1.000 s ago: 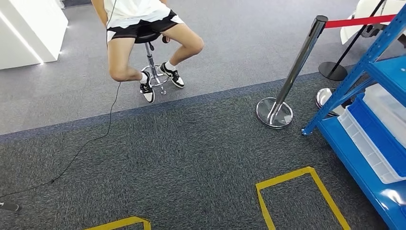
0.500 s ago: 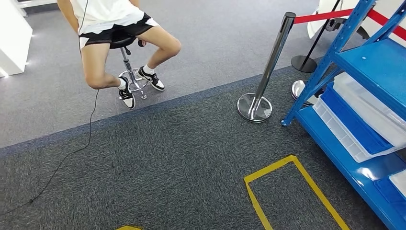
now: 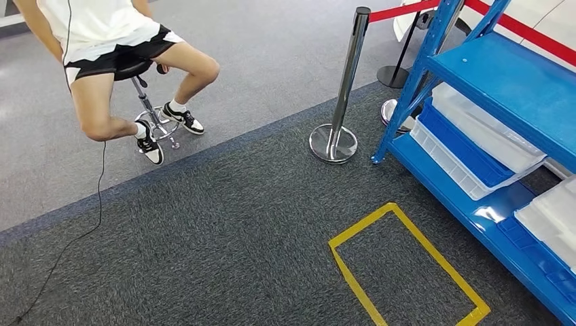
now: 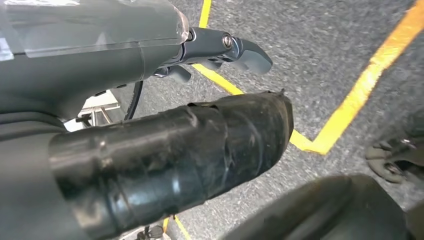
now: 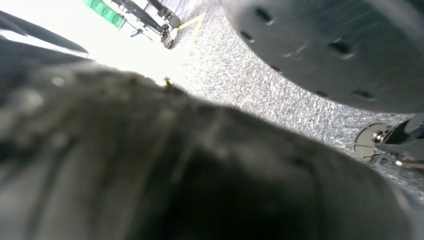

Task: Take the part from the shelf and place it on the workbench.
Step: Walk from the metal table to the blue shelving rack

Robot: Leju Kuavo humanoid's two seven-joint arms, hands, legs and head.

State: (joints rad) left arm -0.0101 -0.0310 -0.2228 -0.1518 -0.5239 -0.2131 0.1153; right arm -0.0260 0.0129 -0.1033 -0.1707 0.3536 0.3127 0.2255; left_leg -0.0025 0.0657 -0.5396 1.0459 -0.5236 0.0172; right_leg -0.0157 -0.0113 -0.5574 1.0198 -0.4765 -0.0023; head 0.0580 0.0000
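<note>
- Blue shelf (image 3: 506, 81) stands at the right in the head view, with clear plastic bins (image 3: 475, 129) on its lower levels; which one holds the part cannot be told.
- Left hand (image 4: 150, 145) hangs over the carpet and grips nothing; its dark fingers (image 4: 220, 55) look stretched out, but apart or together cannot be told.
- Right hand (image 5: 175, 165) is only a dark blur; its state cannot be told.
- Yellow tape rectangle (image 3: 401, 265) lies on the carpet just beside the shelf.
- Risk: near the shelf's corner stands a chrome stanchion (image 3: 336, 136), and a seated person (image 3: 115, 61) with a floor cable (image 3: 75, 238) is well apart; a wide step may knock the post.

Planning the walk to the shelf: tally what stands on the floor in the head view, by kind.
Person: 1
Stool: 1
Barrier-post bases: 3
Blue shelf: 1
Total: 6
</note>
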